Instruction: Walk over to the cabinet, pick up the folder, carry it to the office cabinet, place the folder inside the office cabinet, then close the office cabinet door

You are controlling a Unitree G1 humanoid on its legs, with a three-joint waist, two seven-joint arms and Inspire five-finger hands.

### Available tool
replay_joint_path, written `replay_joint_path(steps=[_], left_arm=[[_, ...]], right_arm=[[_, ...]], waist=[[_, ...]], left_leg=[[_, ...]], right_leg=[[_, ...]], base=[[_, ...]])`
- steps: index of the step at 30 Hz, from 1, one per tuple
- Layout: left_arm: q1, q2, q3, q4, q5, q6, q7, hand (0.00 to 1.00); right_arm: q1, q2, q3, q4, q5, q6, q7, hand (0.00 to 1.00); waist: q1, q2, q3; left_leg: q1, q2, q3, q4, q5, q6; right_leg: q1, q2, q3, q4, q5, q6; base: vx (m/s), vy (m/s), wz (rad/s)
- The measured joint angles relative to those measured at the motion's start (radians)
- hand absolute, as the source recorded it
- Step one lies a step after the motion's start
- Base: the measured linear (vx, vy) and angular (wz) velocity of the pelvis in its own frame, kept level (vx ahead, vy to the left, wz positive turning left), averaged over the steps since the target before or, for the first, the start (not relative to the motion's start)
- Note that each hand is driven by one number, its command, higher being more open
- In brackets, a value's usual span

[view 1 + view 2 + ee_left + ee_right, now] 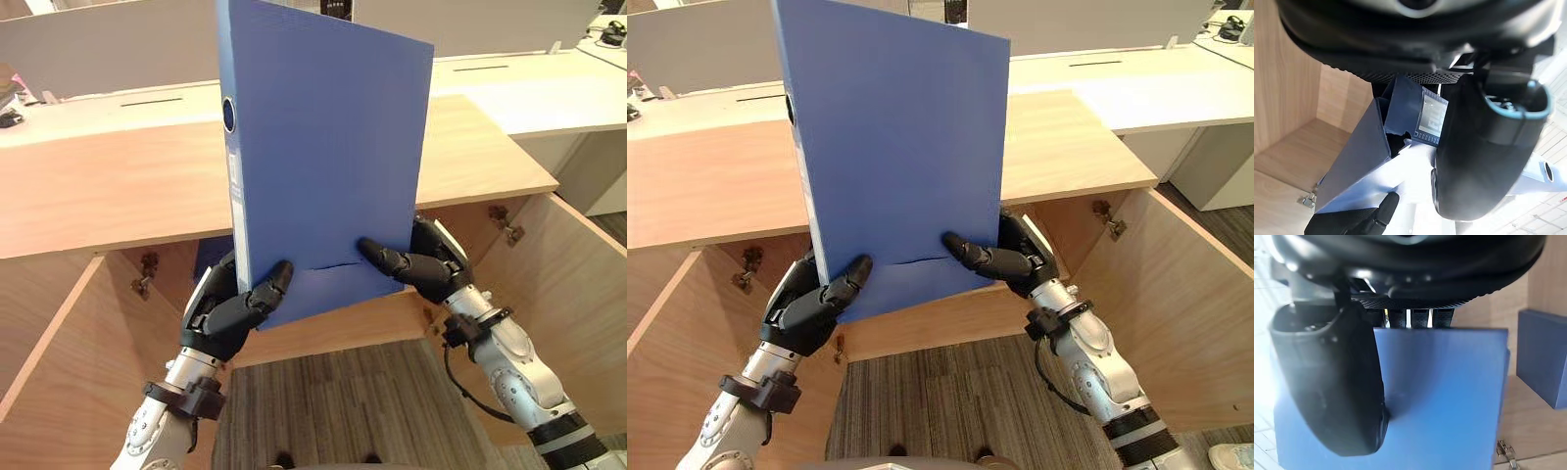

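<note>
I hold a blue folder (328,147) upright in front of the open cabinet, its spine with a round finger hole turned to my left. My left hand (230,308) is shut on the folder's lower left corner, thumb pressed on the near face. My right hand (426,264) is closing on the lower right edge, its thumb lying across the cover. In the left wrist view the folder's bottom edge (1361,161) shows past the thumb (1484,161). The right wrist view has the thumb (1332,382) flat on the blue cover (1449,396).
The wooden cabinet's top (108,186) runs behind the folder. Its left door (49,362) and right door (578,304) stand swung open toward me. Another blue folder (1542,357) stands inside the cabinet. White desks (549,88) lie beyond, with grey carpet (343,401) below.
</note>
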Motion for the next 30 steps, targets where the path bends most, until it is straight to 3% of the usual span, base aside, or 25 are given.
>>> replay_joint_path(steps=[2,3,6,9,14,17,21,25,30], left_arm=[[0.000,-0.001,0.015,0.000,0.018,-0.002,-0.014,0.00],[0.000,-0.016,0.029,0.000,0.037,-0.001,-0.016,1.00],[-0.006,-0.103,0.067,0.029,0.087,-0.007,-0.019,1.00],[-0.026,-0.232,0.112,0.039,0.178,-0.028,-0.029,1.00],[-0.058,-0.414,0.252,0.139,0.302,-0.100,0.024,1.00],[-0.060,-0.447,0.307,0.236,0.343,-0.124,0.063,1.00],[-0.065,-0.471,0.449,0.509,0.392,-0.099,0.212,1.00],[-0.032,-0.470,0.473,0.690,0.437,-0.065,0.237,1.00],[-0.037,-0.464,0.465,0.908,0.535,-0.046,0.228,1.00]], right_arm=[[0.000,-0.001,0.000,0.000,0.000,0.000,0.005,0.00],[0.000,0.005,0.000,-0.005,-0.002,0.000,0.015,0.00],[0.005,0.056,-0.010,-0.052,-0.039,0.001,0.021,0.00],[0.006,0.171,-0.061,-0.065,-0.118,0.004,0.015,0.00],[0.008,0.326,-0.097,-0.153,-0.257,0.005,-0.031,0.00],[0.008,0.354,-0.126,-0.156,-0.339,0.004,-0.057,0.00],[0.009,0.368,-0.169,-0.189,-0.365,-0.002,-0.070,0.00],[0.009,0.364,-0.168,-0.238,-0.371,-0.031,-0.069,0.00],[0.023,0.341,-0.073,-0.239,-0.437,-0.039,-0.069,0.00]], waist=[[0.004,0.000,0.000],[0.005,0.001,-0.001],[0.008,0.008,-0.014],[0.025,0.009,-0.022],[0.033,0.008,-0.024],[0.040,0.008,-0.024],[0.036,0.006,-0.025],[0.038,0.000,-0.029],[0.040,-0.011,-0.036]], left_leg=[[-0.002,-0.001,-0.002,0.000,0.001,0.000],[-0.003,0.000,-0.002,0.000,0.001,0.000],[-0.016,0.000,-0.002,-0.002,0.003,0.000],[-0.020,0.000,-0.009,0.000,0.004,0.000],[-0.025,0.001,-0.016,-0.002,0.006,-0.001],[-0.025,0.000,-0.017,-0.005,0.006,-0.001],[-0.035,0.003,-0.021,-0.006,0.006,-0.001],[-0.049,0.005,-0.023,-0.005,0.007,-0.002],[-0.064,0.005,-0.027,-0.005,0.007,-0.002]], right_leg=[[-0.001,0.000,-0.002,0.000,0.000,0.000],[-0.002,0.000,-0.002,0.000,0.000,0.000],[-0.015,0.000,-0.002,0.000,0.000,0.000],[-0.016,0.001,-0.008,0.000,0.000,0.000],[-0.016,0.001,-0.014,0.000,0.000,0.000],[-0.016,0.000,-0.016,0.000,0.000,0.000],[-0.024,0.000,-0.020,-0.002,-0.001,0.000],[-0.037,-0.003,-0.024,-0.002,0.000,0.000],[-0.050,-0.006,-0.027,-0.002,0.000,0.000]], base=[[-0.01,-0.004,0.02],[0.00,0.000,0.00],[0.00,-0.005,0.01],[0.01,-0.017,0.06],[-0.01,-0.010,0.04],[-0.01,-0.003,0.02],[-0.01,-0.002,0.01],[0.01,-0.004,0.02],[0.00,0.000,0.01]])
